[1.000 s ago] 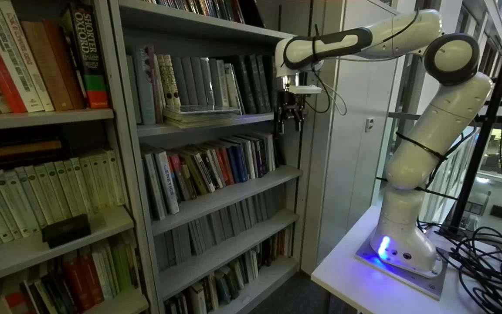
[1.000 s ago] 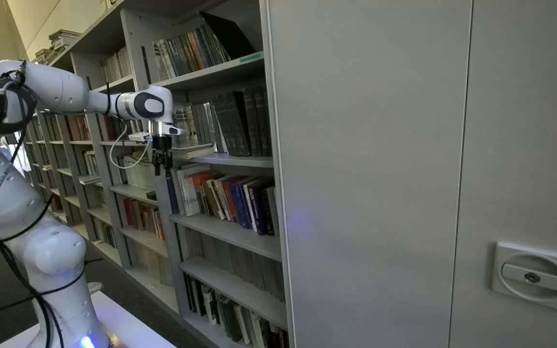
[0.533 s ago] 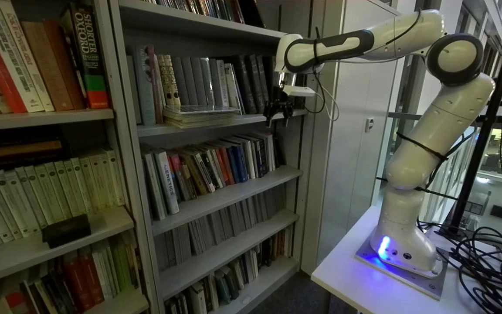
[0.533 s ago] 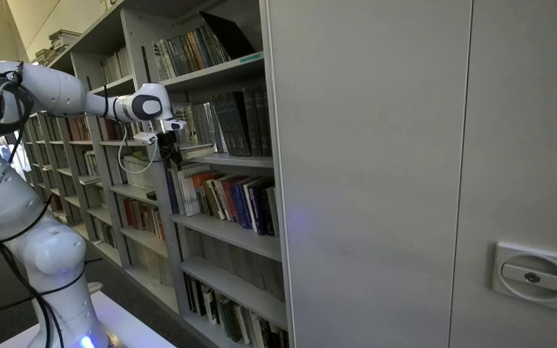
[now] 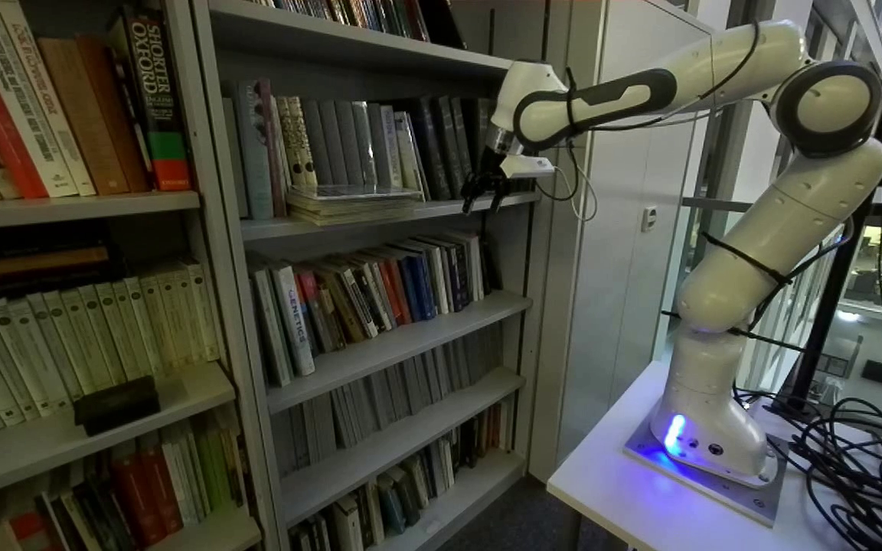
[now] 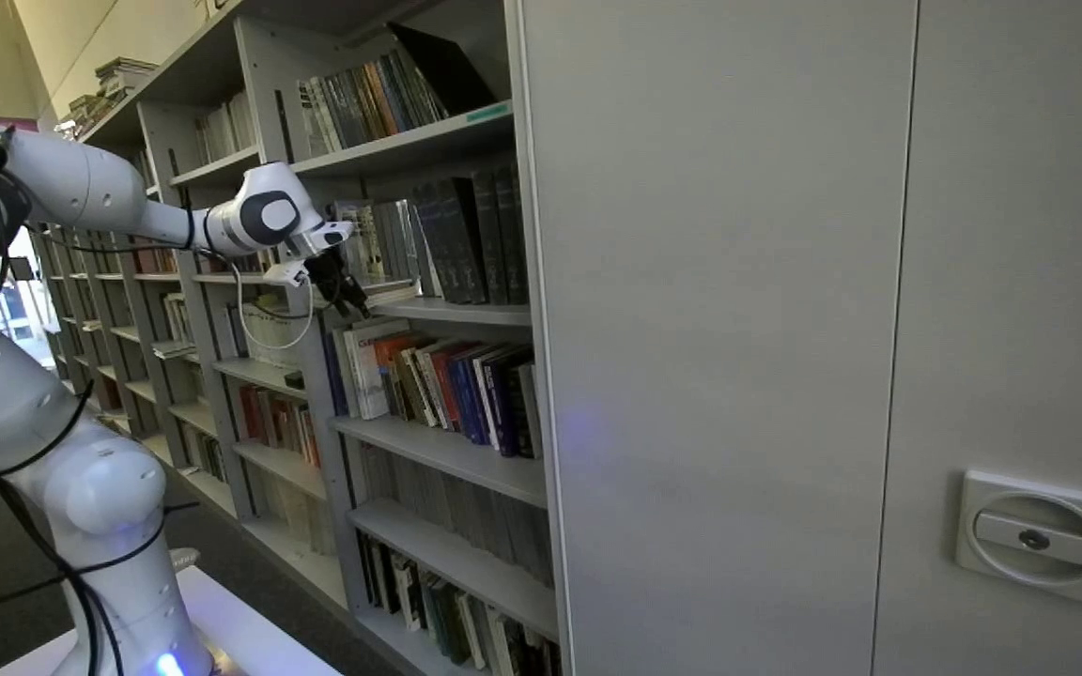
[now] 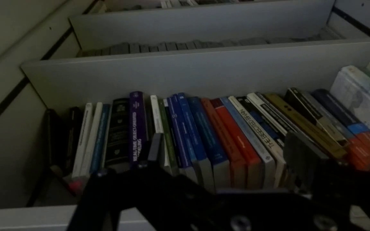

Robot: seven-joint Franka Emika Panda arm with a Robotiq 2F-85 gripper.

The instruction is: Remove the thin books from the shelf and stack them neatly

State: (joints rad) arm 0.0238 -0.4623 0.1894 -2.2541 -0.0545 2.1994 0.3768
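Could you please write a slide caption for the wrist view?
Wrist view: the open, empty claw partly hides a row of multicoloured books, some leaning.

Paperbacks point(image 7: 210, 134) in all views, wrist's nearest, looking down

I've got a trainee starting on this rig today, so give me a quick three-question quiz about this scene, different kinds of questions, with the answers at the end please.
1. True or false: in the wrist view, the end effector has its jaws pressed together.
2. Multiple choice: in an exterior view, the flat pile rests (a) beside the GENETICS book, (b) in front of upright grey volumes, (c) on the robot's table.
3. Fill in the missing word: a ____ light glows on the arm's base.

Key: 1, false, they stand wide apart; 2, b; 3, blue.
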